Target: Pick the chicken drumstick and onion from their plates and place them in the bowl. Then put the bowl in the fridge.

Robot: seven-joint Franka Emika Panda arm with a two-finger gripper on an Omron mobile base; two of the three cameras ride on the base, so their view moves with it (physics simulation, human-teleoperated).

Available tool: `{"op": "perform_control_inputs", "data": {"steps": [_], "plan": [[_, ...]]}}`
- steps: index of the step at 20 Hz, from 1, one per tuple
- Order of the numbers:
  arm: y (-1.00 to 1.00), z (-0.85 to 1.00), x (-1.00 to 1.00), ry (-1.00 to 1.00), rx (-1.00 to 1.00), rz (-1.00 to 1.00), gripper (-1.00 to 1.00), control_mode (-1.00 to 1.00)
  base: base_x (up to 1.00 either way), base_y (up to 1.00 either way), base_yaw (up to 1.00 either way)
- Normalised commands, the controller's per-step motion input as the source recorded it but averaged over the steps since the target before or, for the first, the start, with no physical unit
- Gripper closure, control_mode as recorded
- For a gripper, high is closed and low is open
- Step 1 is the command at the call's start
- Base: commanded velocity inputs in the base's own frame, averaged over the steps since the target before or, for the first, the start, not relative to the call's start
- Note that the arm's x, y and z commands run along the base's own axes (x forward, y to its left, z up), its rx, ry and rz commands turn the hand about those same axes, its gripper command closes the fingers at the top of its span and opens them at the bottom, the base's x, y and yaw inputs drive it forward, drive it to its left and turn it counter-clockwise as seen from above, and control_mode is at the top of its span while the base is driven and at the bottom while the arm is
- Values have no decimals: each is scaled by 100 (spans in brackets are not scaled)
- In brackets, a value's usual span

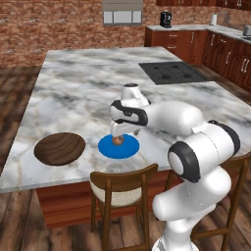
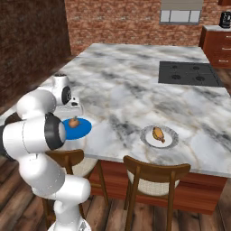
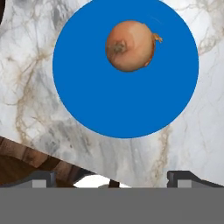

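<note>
The onion [image 3: 130, 46], a round reddish-brown ball, rests on the bright blue plate [image 3: 127, 100] near the counter's front edge. My gripper [image 1: 124, 133] hangs open just above it, with the onion [image 1: 117, 140] below and ahead of the fingers, which do not touch it. The fingertips [image 3: 41, 179] stand wide apart in the hand view. The dark wooden bowl [image 1: 60, 148] lies empty to the left of the blue plate [image 1: 118, 146]. The chicken drumstick [image 2: 158, 134] lies on the pale grey plate [image 2: 159, 138] further right. The fridge is out of view.
A black cooktop [image 1: 171, 72] is set into the far right of the marble island [image 1: 88, 88]. Wooden chairs [image 1: 122, 188] stand against the island's front edge, below the plates. My own arm [image 1: 196, 147] rises at the right.
</note>
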Motion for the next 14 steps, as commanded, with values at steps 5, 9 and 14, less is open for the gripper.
{"op": "perform_control_inputs", "data": {"steps": [5, 9, 14], "plan": [[3, -18, 25, 7, 0, 0, -100, -100, 0, 0, 0], [2, -19, 28, 6, 0, 0, -100, -100, 0, 0, 0], [7, -16, 22, 1, 0, 0, -100, -100, 0, 0, 0]]}}
